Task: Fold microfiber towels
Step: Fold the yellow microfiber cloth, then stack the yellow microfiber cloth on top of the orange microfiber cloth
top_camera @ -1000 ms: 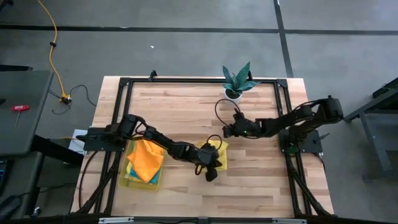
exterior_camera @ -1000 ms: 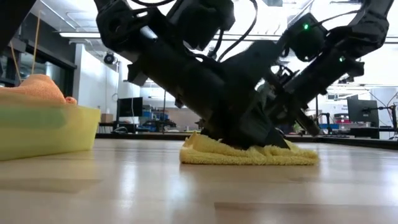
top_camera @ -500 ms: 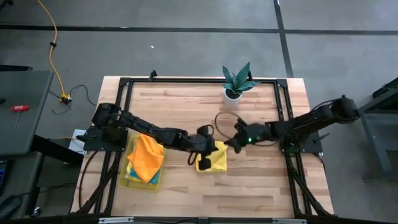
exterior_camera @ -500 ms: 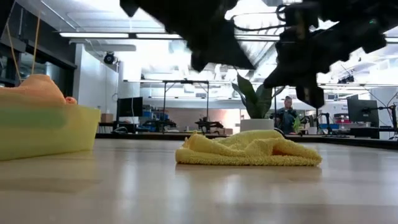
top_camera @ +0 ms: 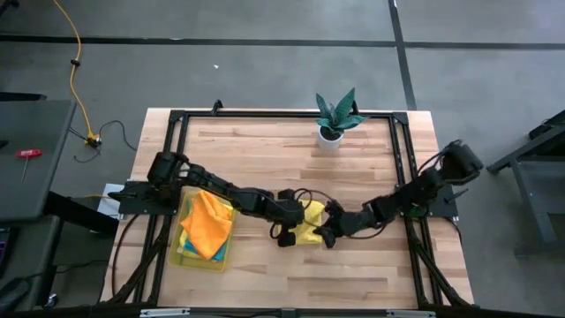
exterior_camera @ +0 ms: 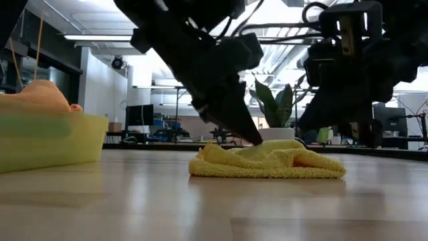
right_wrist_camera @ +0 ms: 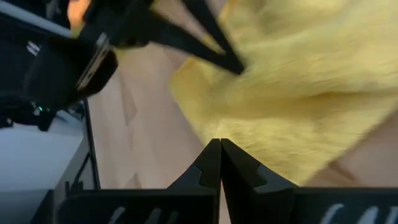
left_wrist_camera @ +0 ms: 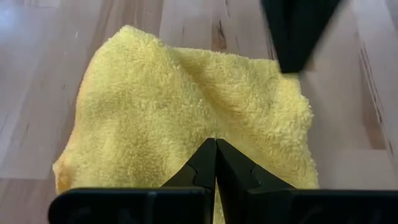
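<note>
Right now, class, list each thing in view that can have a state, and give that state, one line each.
Yellow towel: crumpled on the table, not neatly folded.
Orange towel: bunched on top of the pile in the tray.
Tray: holding towels.
Left gripper: shut, at the yellow towel.
Right gripper: shut, at the yellow towel.
Potted plant: upright.

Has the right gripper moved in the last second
Yes. In the high view the right gripper has moved away from the plant, toward the table's near edge, and now sits shut beside the yellow towel.
</note>
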Robot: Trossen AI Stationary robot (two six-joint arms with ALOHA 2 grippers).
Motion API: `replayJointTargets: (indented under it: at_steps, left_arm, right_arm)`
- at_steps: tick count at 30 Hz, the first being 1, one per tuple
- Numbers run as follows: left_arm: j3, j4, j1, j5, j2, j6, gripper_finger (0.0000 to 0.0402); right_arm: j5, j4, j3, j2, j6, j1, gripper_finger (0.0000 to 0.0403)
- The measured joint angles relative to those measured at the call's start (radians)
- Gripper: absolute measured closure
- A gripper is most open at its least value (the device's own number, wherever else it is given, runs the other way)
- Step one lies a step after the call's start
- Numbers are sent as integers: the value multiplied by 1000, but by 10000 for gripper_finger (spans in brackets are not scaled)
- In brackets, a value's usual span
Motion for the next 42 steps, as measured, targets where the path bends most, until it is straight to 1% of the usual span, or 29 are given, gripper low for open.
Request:
replayJointTargets:
  at_steps: [5, 9, 11, 15, 18, 22, 25, 30, 33, 35, 37, 39, 42]
  left_arm:
    - [0, 0, -2, -40, 4, -21, 401]
    - [1, -41, 10, -52, 4, -21, 401]
    - [1, -88, 14, -53, 4, -11, 401]
    - [2, -203, 17, -65, 4, -3, 401]
    - [5, -256, 20, -69, 0, -3, 401]
    - [4, -283, 20, -72, -11, -3, 401]
    - [-1, -300, 22, -84, -37, -1, 401]
    - [0, -324, 31, -120, -107, 40, 401]
    - [0, -381, 39, -140, -141, 50, 401]
    - [0, -436, 41, -157, -181, 52, 401]
    - [0, -440, 42, -174, -218, 64, 401]
    - [-19, -413, 42, -178, -263, 66, 401]
    - [-79, -288, 38, -178, -341, 39, 401]
  right_arm:
    - [-2, -33, 101, 121, -3, 14, 403]
    - [1, -148, 161, 170, 21, 13, 403]
    - [1, -215, 177, 171, 36, 13, 403]
    - [2, -293, 187, 155, 49, 13, 403]
    - [2, -300, 187, 152, 48, 13, 403]
    - [21, -302, 185, 147, 58, 13, 403]
    - [44, -309, 184, 128, 64, 13, 403]
    - [101, -320, 184, 46, 10, 11, 403]
    - [154, -371, 184, -27, -18, 11, 403]
    - [188, -436, 184, -81, -21, 11, 403]
    - [221, -488, 184, -129, -22, 11, 403]
    - [244, -543, 184, -170, -20, 11, 403]
    - [248, -627, 184, -215, 33, 8, 403]
